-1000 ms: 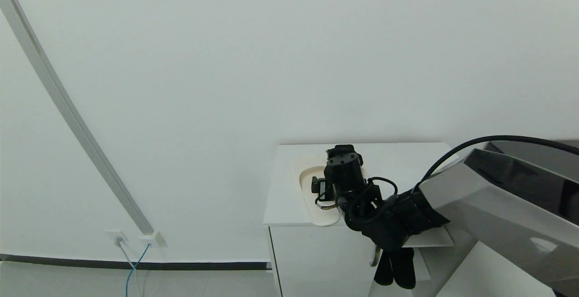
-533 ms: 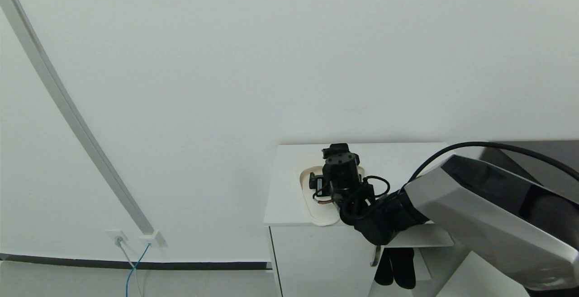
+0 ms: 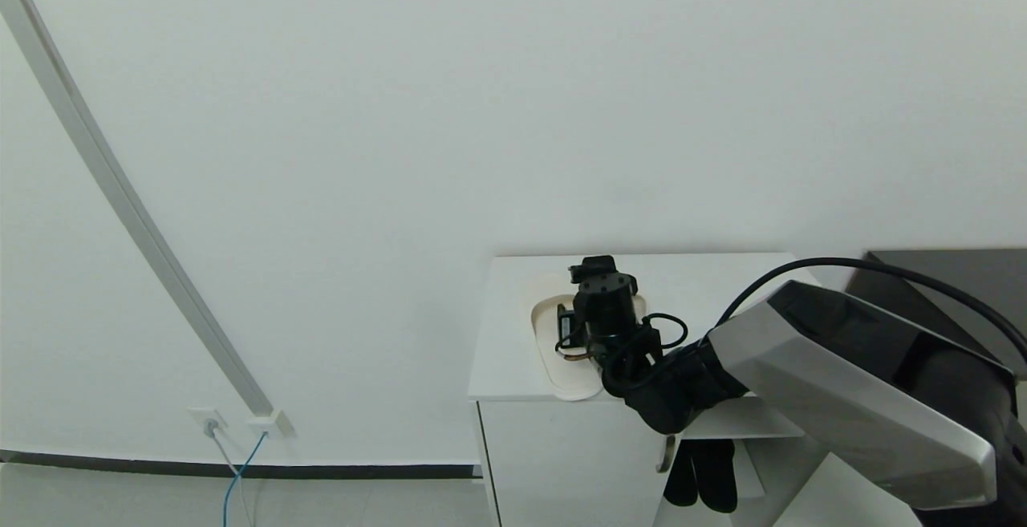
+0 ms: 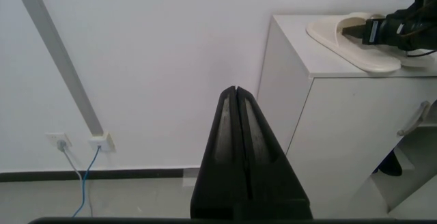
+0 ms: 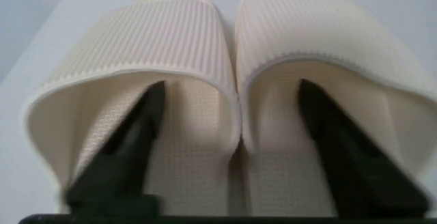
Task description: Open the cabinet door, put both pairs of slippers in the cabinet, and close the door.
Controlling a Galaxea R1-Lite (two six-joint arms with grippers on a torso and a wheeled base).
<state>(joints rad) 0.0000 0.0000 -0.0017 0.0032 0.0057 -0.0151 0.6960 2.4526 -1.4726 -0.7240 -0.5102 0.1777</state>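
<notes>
Step in hand, grasping the pair of cream ribbed foam slippers on top of the white cabinet: right gripper jaws spread, one tip inside each slipper (left gripper jaws pressed together, well apart); the next move probably calls for pinching both together, then lifting.

Cream slippers have ribbed, matt uppers; white cabinet looks smooth.

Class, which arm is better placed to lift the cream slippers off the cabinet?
Right: the right tool is open, one finger inside each of the cream slippers atop the cabinet; the left tool is shut, apart from the cabinet.
</notes>
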